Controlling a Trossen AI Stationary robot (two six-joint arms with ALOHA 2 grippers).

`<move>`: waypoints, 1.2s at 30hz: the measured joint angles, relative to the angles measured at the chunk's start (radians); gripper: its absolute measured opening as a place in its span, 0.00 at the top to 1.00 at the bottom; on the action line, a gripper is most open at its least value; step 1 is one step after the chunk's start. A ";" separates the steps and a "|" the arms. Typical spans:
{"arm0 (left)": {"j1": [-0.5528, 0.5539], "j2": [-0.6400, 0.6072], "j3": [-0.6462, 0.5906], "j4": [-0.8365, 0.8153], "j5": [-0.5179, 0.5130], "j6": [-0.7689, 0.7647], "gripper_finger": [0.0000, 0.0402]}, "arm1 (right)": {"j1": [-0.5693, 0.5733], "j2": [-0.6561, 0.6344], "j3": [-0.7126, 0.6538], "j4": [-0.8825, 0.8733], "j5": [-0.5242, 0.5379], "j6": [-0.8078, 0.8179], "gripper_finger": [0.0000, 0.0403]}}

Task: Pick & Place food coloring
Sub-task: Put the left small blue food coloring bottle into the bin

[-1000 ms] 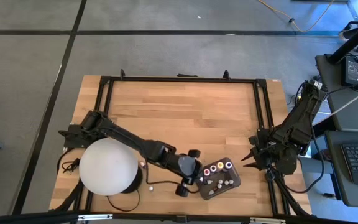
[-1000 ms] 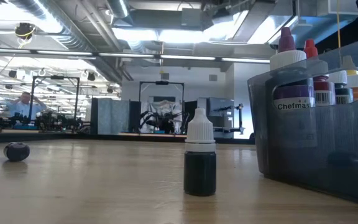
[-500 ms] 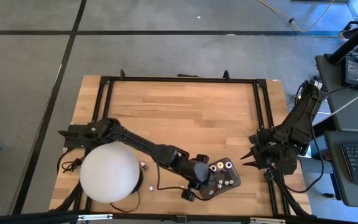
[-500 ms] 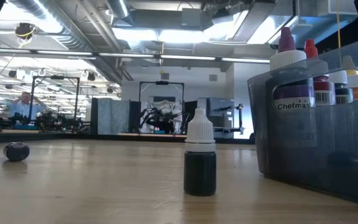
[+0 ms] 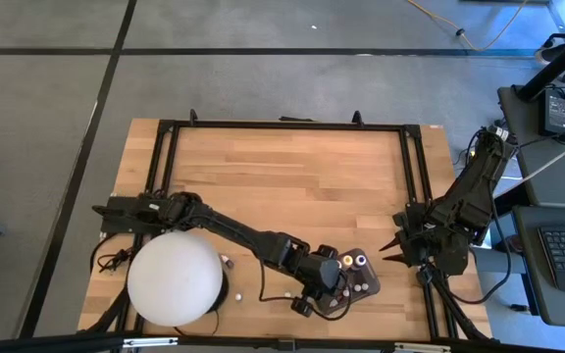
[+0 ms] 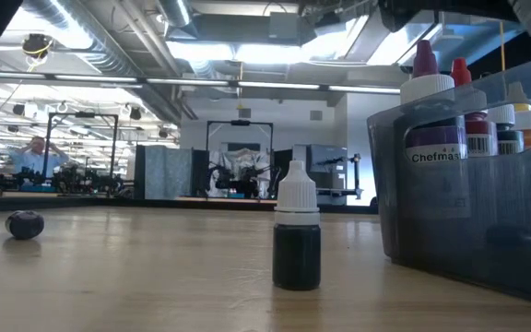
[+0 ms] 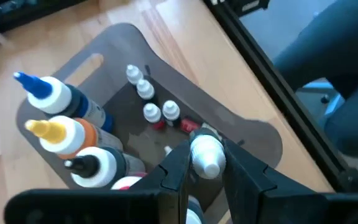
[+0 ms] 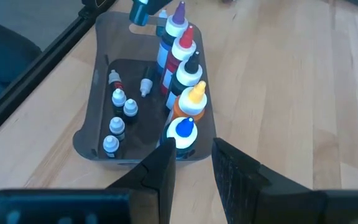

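The left gripper point(image 7: 205, 163) hangs over the dark grey tray point(image 7: 241, 127) near the front edge of the wooden desk point(image 5: 292, 176), its jaws closed on a small white-capped bottle point(image 7: 207, 155) of food coloring. Below it, four more tiny bottles point(image 7: 152, 112) stand on the tray floor, beside a row of taller bottles with blue, yellow and black tips point(image 7: 59, 135) (the wall behind them is translucent). One small dark bottle point(image 6: 297, 238) stands alone on the desk, well apart from the tray. The white dome point(image 5: 176, 274) sits at the desk's left front. The right gripper point(image 5: 396, 249) waits at the desk's right edge, its jaws narrow and empty.
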 joint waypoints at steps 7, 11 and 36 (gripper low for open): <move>-0.001 0.003 -0.002 -0.008 -0.003 0.025 0.83 | 0.000 0.000 0.000 0.054 -0.005 0.041 0.73; -0.001 0.003 -0.002 -0.002 -0.032 0.071 0.83 | 0.000 0.000 0.000 0.194 -0.007 0.009 0.73; 0.006 0.003 -0.003 0.003 -0.060 0.076 0.81 | -0.028 0.391 0.000 0.655 0.177 0.014 0.65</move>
